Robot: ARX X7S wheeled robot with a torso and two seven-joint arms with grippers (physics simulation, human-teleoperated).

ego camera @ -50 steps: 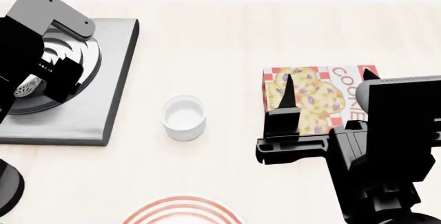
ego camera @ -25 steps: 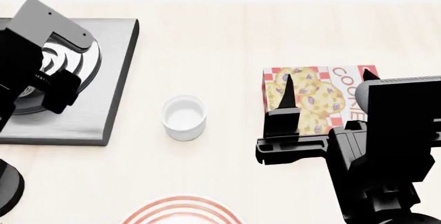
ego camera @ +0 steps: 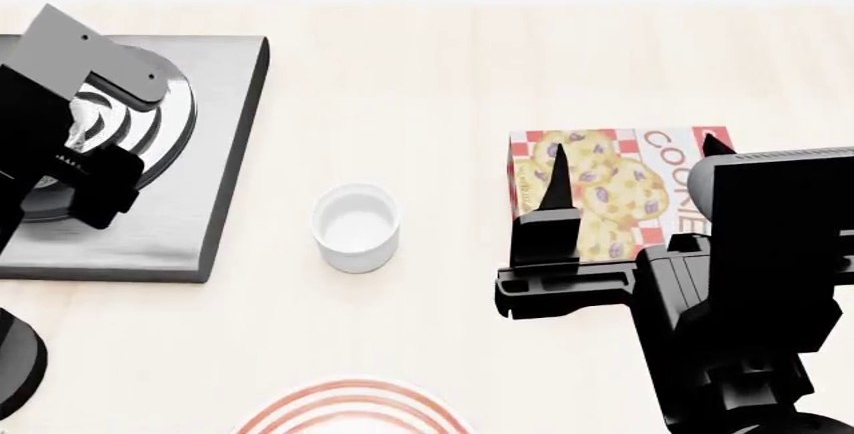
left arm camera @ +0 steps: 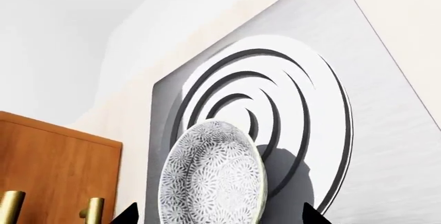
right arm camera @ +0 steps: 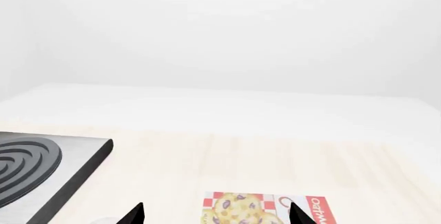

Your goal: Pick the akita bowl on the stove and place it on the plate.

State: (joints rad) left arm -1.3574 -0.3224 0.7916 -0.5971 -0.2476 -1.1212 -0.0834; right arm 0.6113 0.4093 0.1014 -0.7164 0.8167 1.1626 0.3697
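Left wrist view: the akita bowl (left arm camera: 212,175) fills the lower middle, its grey-black net pattern turned toward the camera, so it looks tilted well off level. It sits between the two black tips of the left claw (left arm camera: 219,214), which show only at the picture's edge, one on each side of the bowl. Whether the tips press on the bowl or stand just clear of it I cannot tell. Behind it lie the stove (left arm camera: 399,146) and its burner rings (left arm camera: 289,105); a wooden cabinet (left arm camera: 55,167) with brass handles stands further off.

Head view: the left arm covers the burner, and the bowl itself is partly hidden under it. A small white cup (ego camera: 356,227) stands on the bench (ego camera: 400,104) between the stove and a cookie box (ego camera: 614,189). The red-ringed plate (ego camera: 350,409) shows only its far rim at the near edge. The right claw (ego camera: 630,179) hangs over the box, its pointed fingers well apart and empty.

Right wrist view: those fingertips frame the cookie box, with nothing between them.

The bowl reads as rigid, glazed, light and breakable, so probably slippery. A pinch across the rim wall looks the soundest hold, kept gentle and level for the carry to the plate.
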